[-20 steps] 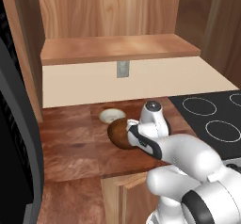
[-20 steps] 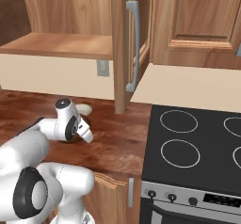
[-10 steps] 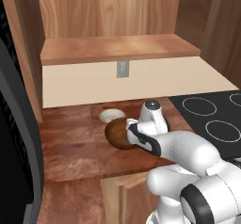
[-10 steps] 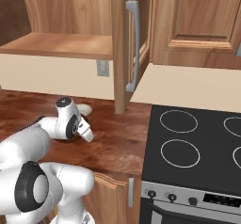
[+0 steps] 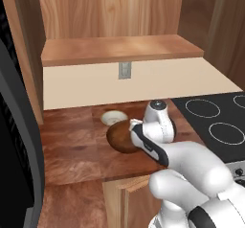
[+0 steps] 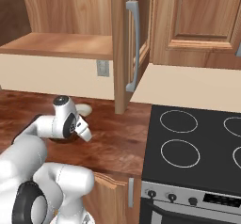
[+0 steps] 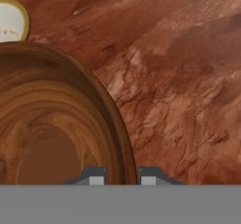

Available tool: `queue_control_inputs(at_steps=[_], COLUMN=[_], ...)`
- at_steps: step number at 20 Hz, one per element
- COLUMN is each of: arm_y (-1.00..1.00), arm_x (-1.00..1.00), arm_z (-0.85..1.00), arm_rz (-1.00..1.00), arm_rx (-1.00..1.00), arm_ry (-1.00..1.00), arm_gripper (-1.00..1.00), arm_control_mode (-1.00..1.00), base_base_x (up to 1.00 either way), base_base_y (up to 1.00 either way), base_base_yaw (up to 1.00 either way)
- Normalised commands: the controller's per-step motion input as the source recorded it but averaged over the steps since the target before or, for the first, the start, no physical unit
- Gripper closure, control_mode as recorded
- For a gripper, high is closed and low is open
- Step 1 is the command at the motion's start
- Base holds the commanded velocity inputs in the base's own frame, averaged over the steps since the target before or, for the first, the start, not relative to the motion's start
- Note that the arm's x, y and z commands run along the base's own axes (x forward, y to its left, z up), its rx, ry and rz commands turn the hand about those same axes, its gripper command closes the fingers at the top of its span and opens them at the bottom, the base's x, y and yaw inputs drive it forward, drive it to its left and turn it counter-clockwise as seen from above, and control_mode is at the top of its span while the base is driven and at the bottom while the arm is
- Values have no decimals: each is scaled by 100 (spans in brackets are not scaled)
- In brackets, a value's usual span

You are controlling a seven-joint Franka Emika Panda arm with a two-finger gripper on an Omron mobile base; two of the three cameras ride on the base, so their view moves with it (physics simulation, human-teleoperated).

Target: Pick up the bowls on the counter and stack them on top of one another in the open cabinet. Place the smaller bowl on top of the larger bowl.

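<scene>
While my pincer [image 7: 122,180] pinches the larger bowl's [image 7: 56,124] rim, both bowls sit on the tabletop [image 5: 72,150] (cabinet [image 5: 119,50] unfilled).

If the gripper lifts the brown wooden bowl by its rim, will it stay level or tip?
The larger bowl looks rigid, so it should not flex. The gripper pinches one rim edge only, so it probably hangs tilted. Its glossy finish may slip somewhat.

Even, soft rendered light with faint shadows and no glare; the hand view looks slightly blurred up close.
</scene>
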Motion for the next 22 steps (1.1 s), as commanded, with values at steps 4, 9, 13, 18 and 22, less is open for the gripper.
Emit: queue_control_inputs(at_steps=[4, 9, 13, 18, 22], arm_y=[0, 0, 0, 0, 0], arm_x=[-28, -25, -24, -23, -20], arm_z=[38, 47, 46, 41, 41], arm_rz=[0, -1, -1, 0, 0], arm_rx=[2, 2, 0, 0, 0], arm_ry=[-9, -9, -8, -9, -9], arm_gripper=[100, 100, 100, 100, 100], arm_control_mode=[-100, -100, -100, -100, -100], base_base_x=[0, 0, 0, 0, 0], base_base_y=[0, 0, 0, 0, 0], base_base_yaw=[0, 0, 0, 0, 0])
